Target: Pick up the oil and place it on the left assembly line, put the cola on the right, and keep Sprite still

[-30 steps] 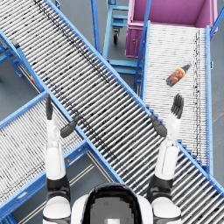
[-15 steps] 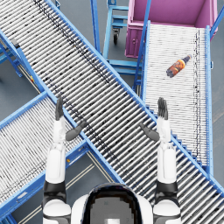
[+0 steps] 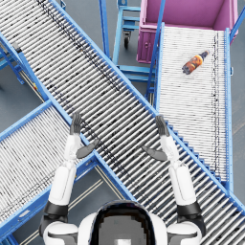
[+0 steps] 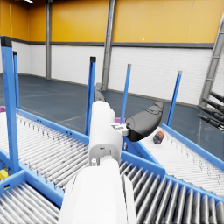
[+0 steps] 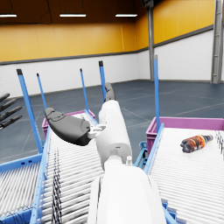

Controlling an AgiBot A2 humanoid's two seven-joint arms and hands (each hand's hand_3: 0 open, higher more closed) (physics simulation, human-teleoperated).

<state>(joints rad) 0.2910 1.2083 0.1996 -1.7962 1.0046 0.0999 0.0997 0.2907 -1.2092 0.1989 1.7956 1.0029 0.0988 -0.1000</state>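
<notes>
Only one bottle is in view, dark with an orange-red label [image 3: 195, 62]. It lies on its side on the right roller line [image 3: 191, 119], near the far end, and also shows in the left wrist view [image 4: 159, 137] and the right wrist view [image 5: 195, 142]. My left hand [image 3: 79, 139] [image 4: 140, 122] hovers open over the left edge of the wide diagonal middle line [image 3: 110, 100]. My right hand [image 3: 160, 141] [image 5: 70, 127] hovers open over that line's right edge. Both hands are empty and far from the bottle. I cannot tell which drink the bottle is.
A pink bin [image 3: 191, 14] stands at the far end of the right line. The left roller line [image 3: 28, 153] runs beside my left arm. Blue frame rails and upright posts [image 4: 90, 94] border every line, with grey floor in the gaps.
Both hands have moved inward toward each other over the middle line. The bottle has travelled along the right line toward the pink bin.
</notes>
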